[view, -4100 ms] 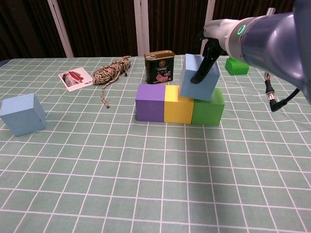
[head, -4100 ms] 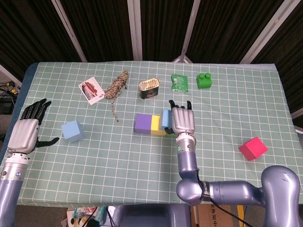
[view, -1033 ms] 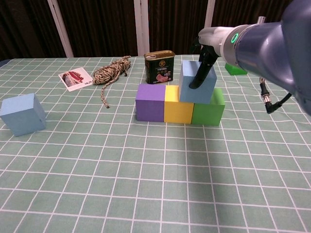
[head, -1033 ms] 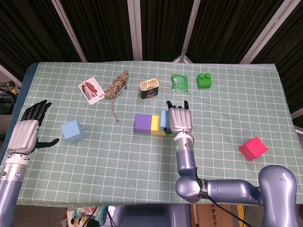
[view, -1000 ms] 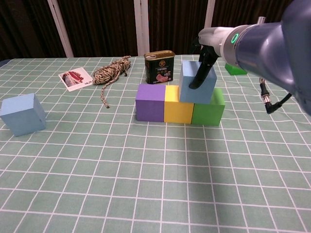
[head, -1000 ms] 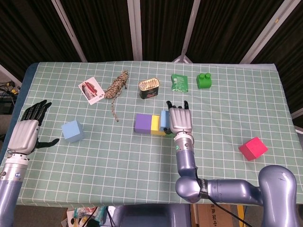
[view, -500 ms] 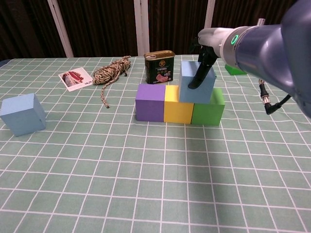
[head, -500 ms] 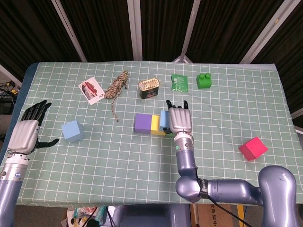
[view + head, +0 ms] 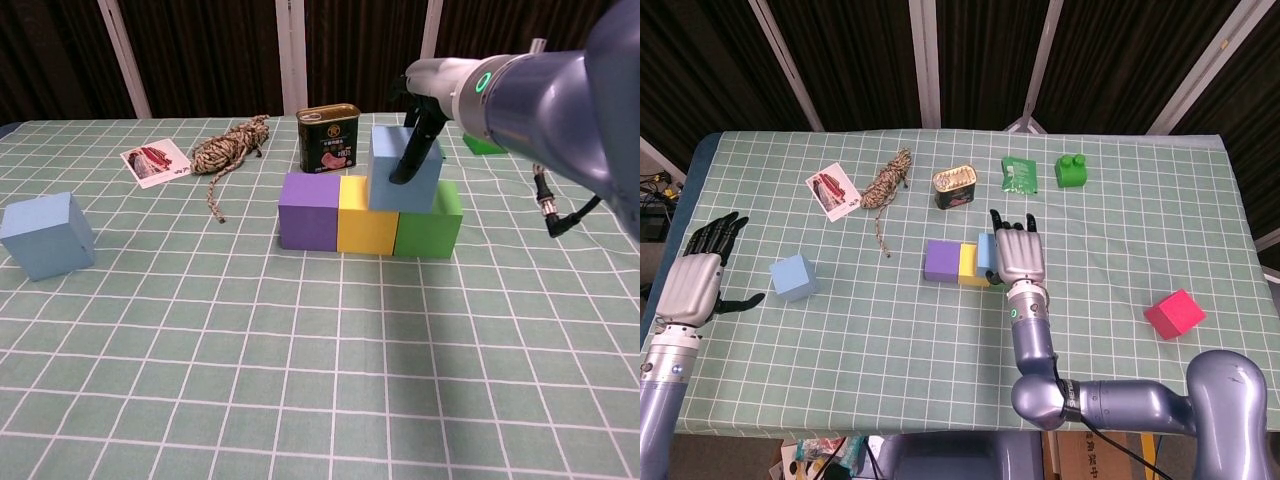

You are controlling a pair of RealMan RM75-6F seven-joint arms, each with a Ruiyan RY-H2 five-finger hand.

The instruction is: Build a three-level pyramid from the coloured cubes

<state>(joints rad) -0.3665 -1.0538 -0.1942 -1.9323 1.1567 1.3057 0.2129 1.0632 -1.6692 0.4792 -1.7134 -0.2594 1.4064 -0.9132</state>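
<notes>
the blue cube (image 9: 405, 169) has settled level on the row, so our right hand (image 9: 418, 118), its grip loosened, should release gently, straight up.

Robot lab: checked green tablecloth (image 9: 940, 330), black curtains (image 9: 210, 50), metal frame struts (image 9: 925, 60) behind.

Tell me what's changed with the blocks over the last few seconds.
The right hand lowered the tilted blue cube level onto the yellow and green cubes, and loosened its grip. The purple cube, left hand and other cubes stayed put.
</notes>
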